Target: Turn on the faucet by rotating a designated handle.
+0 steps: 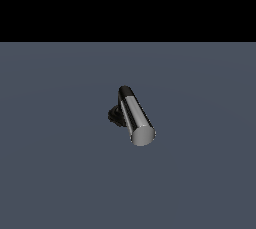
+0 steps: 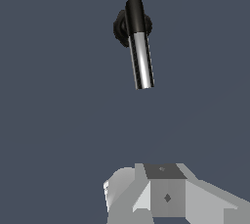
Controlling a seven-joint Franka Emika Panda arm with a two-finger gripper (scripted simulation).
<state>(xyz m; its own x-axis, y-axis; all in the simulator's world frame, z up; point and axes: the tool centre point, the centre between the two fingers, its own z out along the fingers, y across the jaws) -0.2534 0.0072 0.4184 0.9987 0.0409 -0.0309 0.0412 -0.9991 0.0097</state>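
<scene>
Gripper (image 2: 166, 196) body fills the near edge of the wrist view: pale grey housing with a darker grey patch. Fingertips not in shot, so how far open it stands I cannot tell; nothing seen held. It does not appear in the exterior view at all.

Faucet (image 1: 131, 115) sits alone on the flat grey floor (image 1: 50, 173), about mid-scene in the exterior view. Black ribbed base (image 1: 114, 116) low down, partly hidden behind the bar. Handle (image 1: 136, 119) runs from its black joint out toward the camera and to the exterior view's right, flat round end facing us. In the wrist view the handle lies well apart from the gripper, no contact.

Step in hand, as I judge it: the approach. To do it well:
- come in beside the chrome bar near its free end, where leverage is greatest;
- push sideways, across the bar, not along it;
- keep clear of the base, which should not turn;
- follow an arc about the joint so contact does not slip off the round surface.

Count: one faucet, one handle, one base, one gripper.
</scene>
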